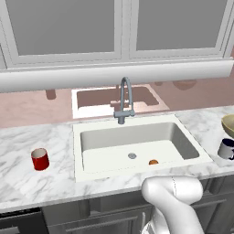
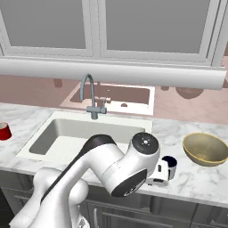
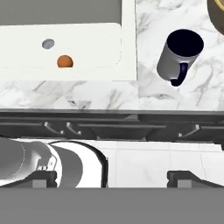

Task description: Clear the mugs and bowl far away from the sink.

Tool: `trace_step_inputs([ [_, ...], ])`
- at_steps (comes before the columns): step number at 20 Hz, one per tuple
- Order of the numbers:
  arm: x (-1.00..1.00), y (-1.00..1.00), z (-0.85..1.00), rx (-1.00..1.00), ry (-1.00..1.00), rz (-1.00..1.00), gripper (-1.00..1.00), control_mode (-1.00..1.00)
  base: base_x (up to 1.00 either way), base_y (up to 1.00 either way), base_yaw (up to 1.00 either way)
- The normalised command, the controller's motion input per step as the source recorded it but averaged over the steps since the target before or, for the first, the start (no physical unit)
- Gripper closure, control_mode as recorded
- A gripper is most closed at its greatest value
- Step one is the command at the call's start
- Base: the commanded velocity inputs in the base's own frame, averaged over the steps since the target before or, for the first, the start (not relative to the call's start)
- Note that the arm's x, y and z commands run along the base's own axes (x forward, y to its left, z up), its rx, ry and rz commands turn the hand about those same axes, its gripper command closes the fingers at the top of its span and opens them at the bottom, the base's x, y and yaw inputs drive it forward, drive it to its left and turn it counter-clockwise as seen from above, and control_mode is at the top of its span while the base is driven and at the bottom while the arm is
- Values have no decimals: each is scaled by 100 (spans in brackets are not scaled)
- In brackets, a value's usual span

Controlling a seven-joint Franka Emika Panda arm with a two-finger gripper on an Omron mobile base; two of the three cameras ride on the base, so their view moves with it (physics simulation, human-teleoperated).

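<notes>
Marble counter [image 1: 27, 137] runs the full width of the station, white with grey veining, above dark cabinet fronts [image 3: 109, 127].

The sink [image 1: 137, 148] is set into the counter at centre: a white rectangular basin with a round grey drain [image 1: 132, 156] in its floor. A small orange object [image 1: 153, 162] lies on the basin floor just beside the drain, on the near right side. The grey gooseneck faucet [image 1: 123, 103] stands upright at the rear rim.

The bowl [image 2: 206, 149], wide, shallow and tan-yellow, sits upright on the counter to the right of the sink, well apart from the basin edge.

2 mugs are present. The white-grey mug [image 3: 179, 57], with navy interior and navy handle, stands upright on the counter right of the sink, near the basin rim and just beside the bowl; in the hand view its handle points toward the counter's front edge. The red mug [image 1: 40, 159] stands upright on the counter left of the sink, apart from the basin rim.

The gripper [image 3: 113, 178] is held out in front of the cabinet fronts, clear of the counter edge. Its 2 fingertips [image 3: 186, 177] are spread wide with nothing between them. It touches no object.
</notes>
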Motion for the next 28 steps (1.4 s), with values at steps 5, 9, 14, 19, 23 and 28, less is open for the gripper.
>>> trace_step_inputs([
  [5,0,-37,-8,0,0,0,-100,-100,0,0,0],
  [9,0,-38,-4,0,0,0,-100,-100,0,0,0],
  [14,0,-28,-5,0,0,0,-100,-100,0,0,0],
  [19,13,-1,-5,0,1,0,-100,-100,0,0,0],
  [23,11,0,-6,-2,0,0,-100,-100,0,0,0],
  [28,14,0,-20,-3,0,-1,-100,-100,0,0,0],
])
